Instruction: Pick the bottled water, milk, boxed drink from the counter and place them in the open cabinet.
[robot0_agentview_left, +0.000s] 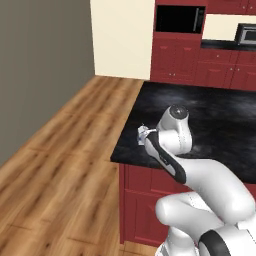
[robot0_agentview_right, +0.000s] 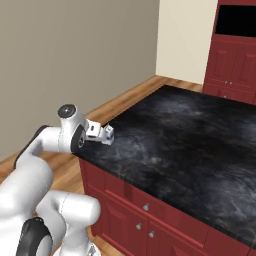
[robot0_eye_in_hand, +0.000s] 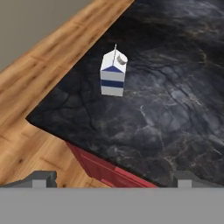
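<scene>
Milk: small white gable-top carton with blue bands and a round cap on the roof slope, upright on the counter, near the corner where the two counter edges meet the wooden floor. Seen so in the hand view, with the carton well apart from both finger tips at the bottom. In the right base view, gripper poised over the near left corner of the counter, jaws spread wide, holding nothing. In the left base view, gripper largely hidden behind the white arm; open cabinet as a dark recess far across the counter, red panelled doors beneath it. Glossy black marbled stone between carton and cabinet.
</scene>
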